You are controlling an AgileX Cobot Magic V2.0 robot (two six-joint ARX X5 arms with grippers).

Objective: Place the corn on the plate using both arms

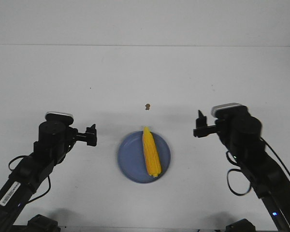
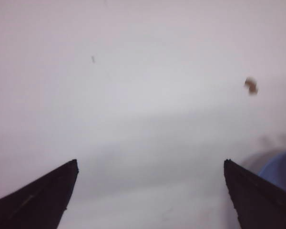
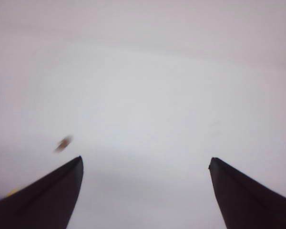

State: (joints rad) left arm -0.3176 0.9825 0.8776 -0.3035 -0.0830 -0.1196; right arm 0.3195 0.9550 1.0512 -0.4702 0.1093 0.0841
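On the blue plate (image 1: pixel 130 159), one yellow corn (image 1: pixel 151 151), lying lengthwise

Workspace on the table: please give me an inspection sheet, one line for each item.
Surface: white table, plain, with a few tiny dark specks.
Job's things: corn lies on the plate, its tip reaching over the far rim.
Clutter: small brown speck beyond the plate.
Grippers: left gripper and right gripper both open, holding nothing, on either side of the plate.
Cables: black cable loops beside each arm, left and right.
Surroundings: white wall behind the table.
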